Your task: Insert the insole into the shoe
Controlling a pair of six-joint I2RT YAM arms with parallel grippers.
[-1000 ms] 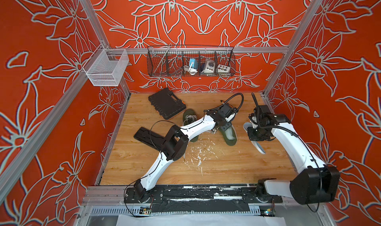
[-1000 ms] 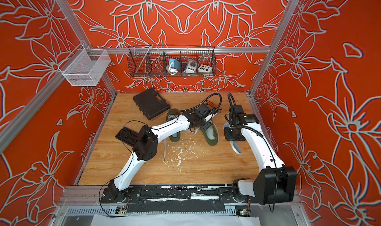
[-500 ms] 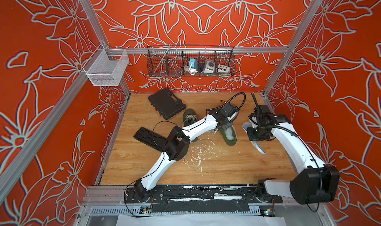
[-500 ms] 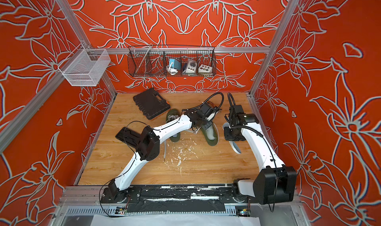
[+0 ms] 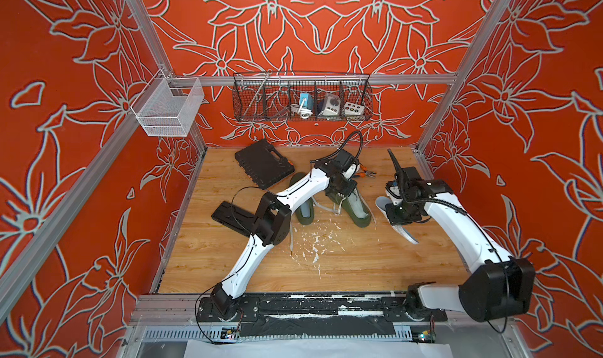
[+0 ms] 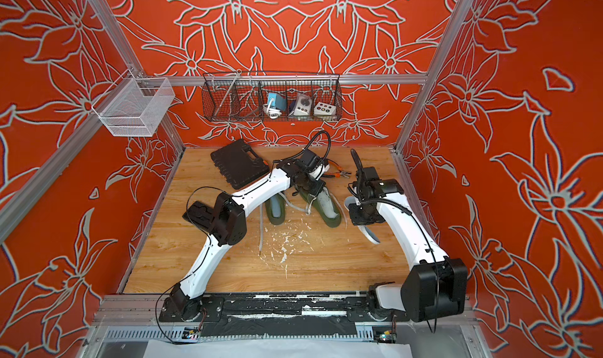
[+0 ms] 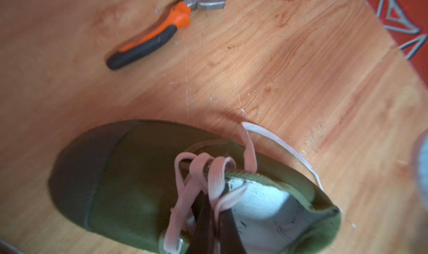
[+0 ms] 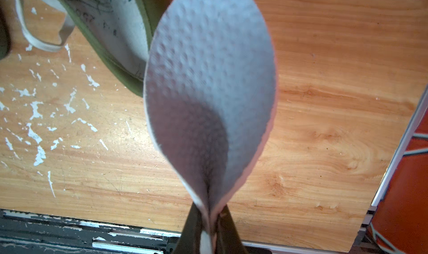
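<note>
The left gripper has shifted slightly over the green shoe, and its jaws, open a second ago, have closed at the laces

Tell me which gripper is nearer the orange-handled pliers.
Left. The left gripper is clamped on the olive shoe, whose toe lies close to the pliers. The right gripper, holding the insole, is farther off, beside that shoe's heel end.

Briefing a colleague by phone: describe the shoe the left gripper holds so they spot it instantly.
On the wooden tabletop lie two olive-green shoes. It is the shoe nearer the right arm, pinched at its laces by the left gripper. Unlike the other shoe, blue-grey inside, its lining shows bare white.
</note>
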